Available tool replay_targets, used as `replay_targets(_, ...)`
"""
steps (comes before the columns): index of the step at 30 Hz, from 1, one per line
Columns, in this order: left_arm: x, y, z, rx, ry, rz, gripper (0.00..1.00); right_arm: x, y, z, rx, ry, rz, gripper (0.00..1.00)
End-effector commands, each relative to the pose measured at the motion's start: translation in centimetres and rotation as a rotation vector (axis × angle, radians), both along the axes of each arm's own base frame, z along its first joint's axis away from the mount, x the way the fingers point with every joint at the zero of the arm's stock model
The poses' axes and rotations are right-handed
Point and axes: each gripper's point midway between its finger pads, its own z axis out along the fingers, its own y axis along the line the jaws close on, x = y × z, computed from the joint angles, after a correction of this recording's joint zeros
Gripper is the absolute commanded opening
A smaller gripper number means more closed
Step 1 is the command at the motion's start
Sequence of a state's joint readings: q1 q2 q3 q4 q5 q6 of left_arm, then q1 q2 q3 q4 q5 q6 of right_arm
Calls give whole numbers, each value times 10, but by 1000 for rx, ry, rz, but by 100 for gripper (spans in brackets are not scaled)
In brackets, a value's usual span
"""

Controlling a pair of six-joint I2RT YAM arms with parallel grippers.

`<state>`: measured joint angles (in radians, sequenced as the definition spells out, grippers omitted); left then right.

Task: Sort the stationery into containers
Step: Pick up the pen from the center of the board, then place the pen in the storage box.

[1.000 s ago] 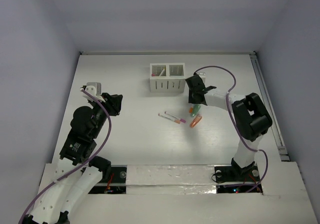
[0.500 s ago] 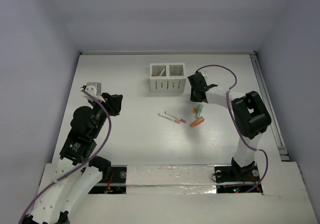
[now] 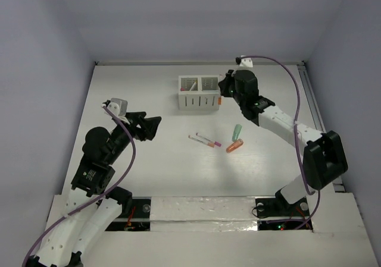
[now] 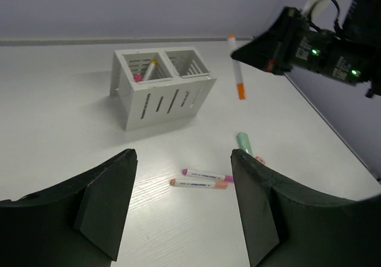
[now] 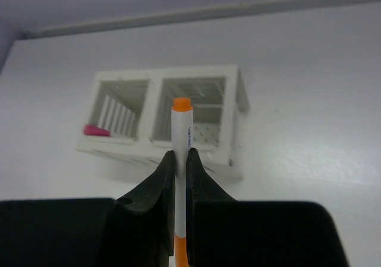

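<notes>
Right gripper (image 5: 180,158) pinching orange-capped white pen (image 5: 181,130) upright in the air by slotted box (image 5: 156,112) right end, lower end cut off in wrist view; left gripper (image 4: 184,201) jaws spread, holding nothing, two loose pens (image 4: 202,176) ahead.

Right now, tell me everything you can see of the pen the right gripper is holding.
The pen is a thin white barrel with printing, orange at both ends. The right gripper is shut on its barrel, holding it roughly upright in the air, touching nothing else. It hangs beside the right end of the box, not yet over a compartment.
</notes>
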<state>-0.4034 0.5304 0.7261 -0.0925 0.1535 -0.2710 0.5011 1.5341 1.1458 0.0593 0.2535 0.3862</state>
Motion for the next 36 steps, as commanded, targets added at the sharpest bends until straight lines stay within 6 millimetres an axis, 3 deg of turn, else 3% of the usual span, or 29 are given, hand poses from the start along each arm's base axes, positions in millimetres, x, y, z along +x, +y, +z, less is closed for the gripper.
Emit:
replay_targets(1, -10, -18, 19, -13, -86, -127, 62, 26, 47, 67, 89, -231, 97, 0)
replay_targets(3, -13, -22, 17, -9, -85, -156, 64, 36, 62, 78, 98, -273, 131, 0)
replay_targets(4, -13, -25, 20, -14, -101, -173, 64, 44, 78, 73, 80, -296, 157, 0)
replay_targets(5, -18, -29, 22, -17, -114, -209, 64, 49, 88, 89, 87, -346, 167, 0)
replay_targets(7, -22, -31, 27, -21, -133, -227, 64, 59, 101, 93, 69, -391, 188, 0)
replay_targets(8, -22, -31, 27, -20, -133, -226, 64, 68, 117, 92, 69, -398, 203, 0)
replay_targets(10, -20, -31, 24, -15, -124, -224, 64, 76, 129, 91, 61, -411, 215, 0)
replay_targets(15, -21, -31, 25, -16, -131, -229, 64, 96, 145, 72, 22, -421, 215, 0)
replay_targets(18, -19, -33, 22, -14, -115, -226, 61, 99, 146, 66, 7, -435, 213, 0)
replay_targets(21, -18, -31, 23, -18, -117, -214, 60, 90, 152, 58, -10, -450, 233, 4)
replay_targets(25, -15, -30, 18, -16, -101, -200, 60, 87, 152, 49, -26, -461, 225, 21)
replay_targets(27, -16, -30, 20, -17, -105, -202, 59, 87, 152, 43, -35, -457, 223, 24)
replay_targets(33, -15, -29, 18, -18, -97, -194, 59, 96, 153, 44, -66, -490, 208, 19)
replay_targets(36, -14, -25, 21, -18, -108, -177, 59, 99, 152, 42, -73, -494, 199, 22)
